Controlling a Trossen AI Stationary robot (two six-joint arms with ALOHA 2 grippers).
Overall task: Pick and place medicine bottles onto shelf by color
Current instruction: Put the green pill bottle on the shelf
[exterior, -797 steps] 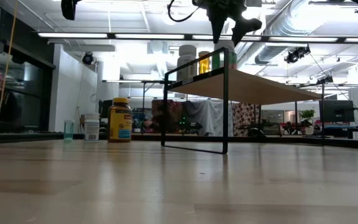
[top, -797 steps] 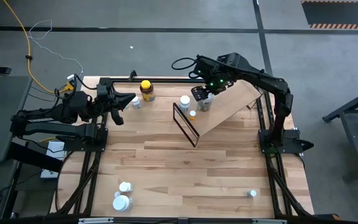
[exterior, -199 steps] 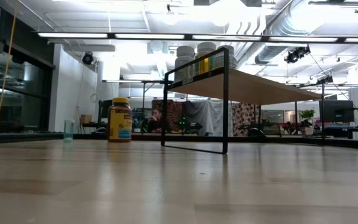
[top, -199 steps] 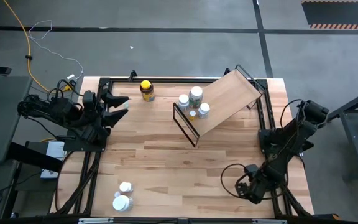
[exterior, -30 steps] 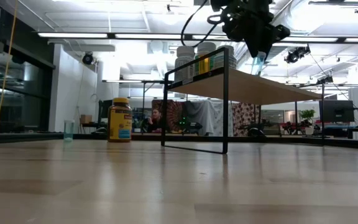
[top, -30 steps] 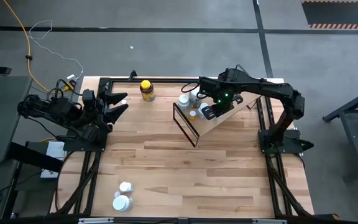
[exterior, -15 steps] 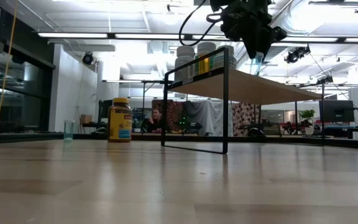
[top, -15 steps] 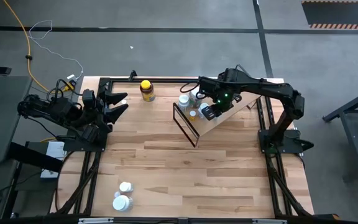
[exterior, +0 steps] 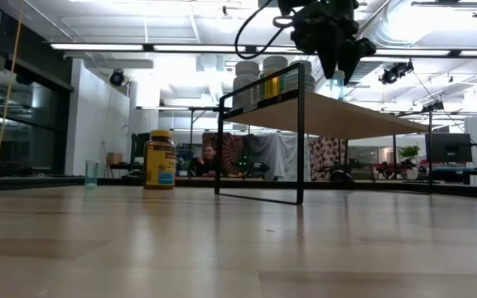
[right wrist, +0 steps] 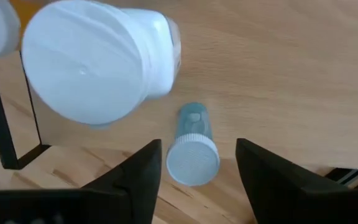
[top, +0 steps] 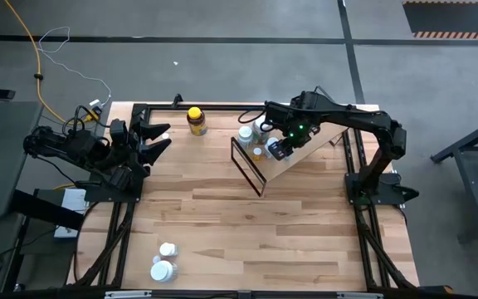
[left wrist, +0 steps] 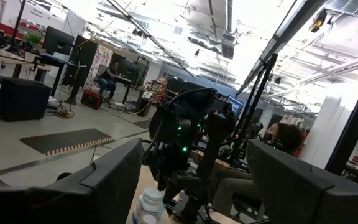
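shelf [top: 305, 141] board fills right wrist view: small vial [right wrist: 192, 152] stands upright between right gripper [right wrist: 194, 163] jaws, which look part open, no longer pinching. left gripper [top: 158, 138] open, parked far side.

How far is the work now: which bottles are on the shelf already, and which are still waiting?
Done: several white-capped bottles stand at the shelf's end. In hand: the right gripper, jaws apart, is above a small bluish bottle standing on the board. Left: the amber bottle and two white bottles on the table; the left gripper waits, open.
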